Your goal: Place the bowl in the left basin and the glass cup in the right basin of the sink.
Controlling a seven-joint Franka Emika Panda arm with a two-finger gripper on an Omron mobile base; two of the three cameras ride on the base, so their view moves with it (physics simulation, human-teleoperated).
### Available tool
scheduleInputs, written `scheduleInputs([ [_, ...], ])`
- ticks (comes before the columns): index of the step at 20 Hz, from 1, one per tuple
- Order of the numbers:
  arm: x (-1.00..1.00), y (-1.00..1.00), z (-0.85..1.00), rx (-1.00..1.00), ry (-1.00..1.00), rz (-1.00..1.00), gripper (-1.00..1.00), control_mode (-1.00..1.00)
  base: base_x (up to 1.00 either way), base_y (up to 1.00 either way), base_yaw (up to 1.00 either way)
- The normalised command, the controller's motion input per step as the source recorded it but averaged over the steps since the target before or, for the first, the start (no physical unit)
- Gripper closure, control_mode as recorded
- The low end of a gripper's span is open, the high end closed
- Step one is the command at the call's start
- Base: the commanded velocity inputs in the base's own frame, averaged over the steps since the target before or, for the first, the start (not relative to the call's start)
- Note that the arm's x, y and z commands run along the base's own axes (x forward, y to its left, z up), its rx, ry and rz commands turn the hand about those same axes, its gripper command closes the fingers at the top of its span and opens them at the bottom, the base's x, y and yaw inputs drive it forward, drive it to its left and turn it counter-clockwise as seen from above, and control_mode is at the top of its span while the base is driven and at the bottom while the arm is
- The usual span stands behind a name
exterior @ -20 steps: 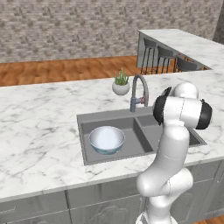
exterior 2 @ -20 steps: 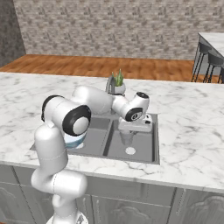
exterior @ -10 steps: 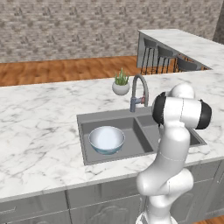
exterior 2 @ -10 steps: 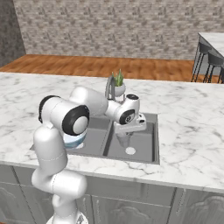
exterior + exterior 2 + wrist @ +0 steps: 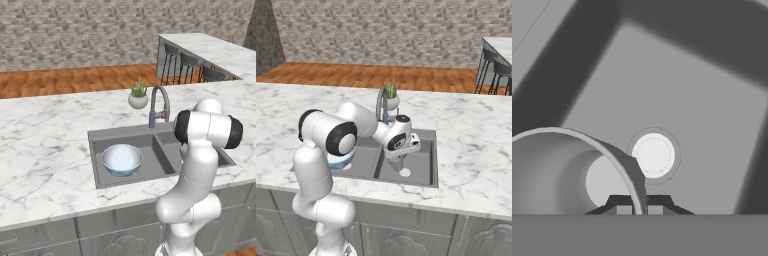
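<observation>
Gripper (image 5: 639, 207) pinches the glass cup (image 5: 567, 172) by its rim over the right basin (image 5: 421, 160), while the bowl (image 5: 122, 159) sits in the left basin (image 5: 155, 155).

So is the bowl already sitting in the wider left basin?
Yes, the bowl rests on the floor of the left basin.

Arm: reached forward from the base, elbow raised, forearm angled down over the sink (image 5: 428, 165). Gripper (image 5: 639, 209): pointed downward into the sink's narrower compartment, above its floor; fingertips (image 5: 624, 209) drawn close together, pinching the rim of the glass cup (image 5: 572, 172).
</observation>
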Motion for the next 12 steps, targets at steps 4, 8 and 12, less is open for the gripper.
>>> scheduleInputs([
  [4,0.10,-0.08,-0.14,0.00,-0.08,0.06,1.00,-1.00,0.00,0.00,0.00],
  [8,0.17,-0.02,-0.19,-0.01,-0.05,0.08,1.00,-1.00,0.00,0.00,0.00],
  [12,0.25,0.00,-0.34,-0.02,0.01,0.09,1.00,-1.00,0.00,0.00,0.00],
])
